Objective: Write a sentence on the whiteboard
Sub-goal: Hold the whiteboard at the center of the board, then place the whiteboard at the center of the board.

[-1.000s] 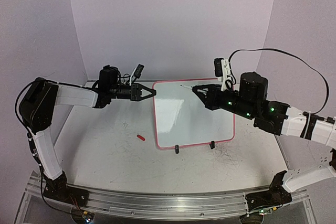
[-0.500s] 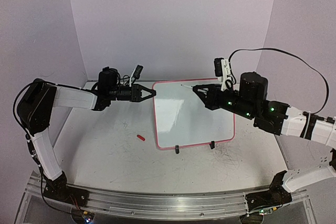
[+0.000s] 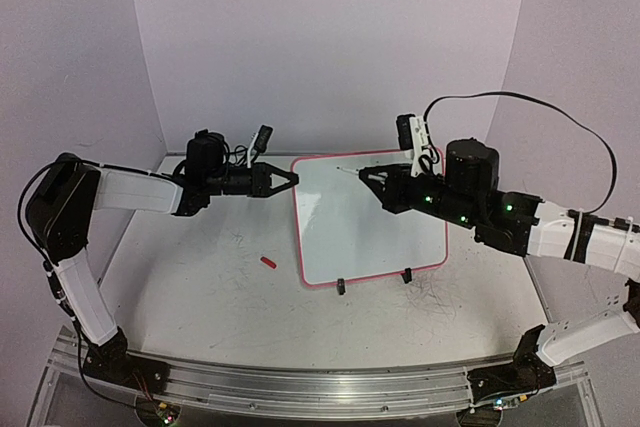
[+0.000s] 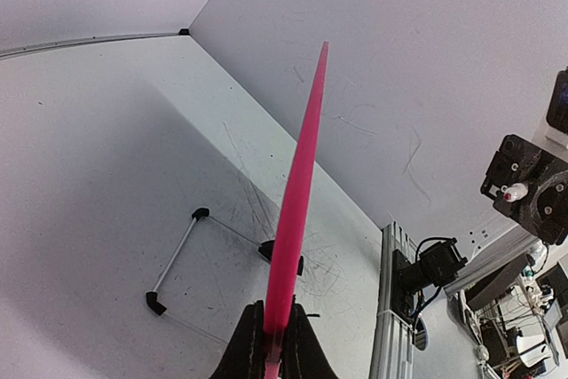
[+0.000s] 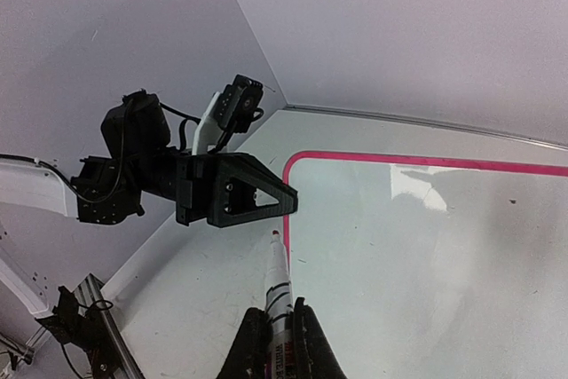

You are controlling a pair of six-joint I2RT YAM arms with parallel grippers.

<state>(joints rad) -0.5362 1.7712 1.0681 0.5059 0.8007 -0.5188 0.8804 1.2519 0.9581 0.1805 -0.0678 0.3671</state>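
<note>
The whiteboard [image 3: 372, 219], glossy white with a red-pink rim, stands tilted on two black clip feet [image 3: 340, 287]. No sentence shows on it. My left gripper [image 3: 292, 179] is shut on its upper left rim, which shows edge-on in the left wrist view [image 4: 297, 193] between my fingers [image 4: 251, 348]. My right gripper [image 3: 374, 183] is shut on a white marker [image 5: 282, 286]. The marker's red tip [image 5: 274, 233] hovers over the board's top edge, a little left of middle, higher than the left gripper [image 5: 286, 205]. I cannot tell whether the tip touches anything.
A small red marker cap [image 3: 267, 262] lies on the table left of the board. A thin wire stand with black ends [image 4: 177, 255] sits beside the board's edge. Purple walls close in at the back and sides. The rail [image 3: 300, 387] runs along the near edge.
My right arm has moved left, carrying the marker tip from the board's top middle toward its top left corner. My left gripper has shifted only slightly, still on the rim.
</note>
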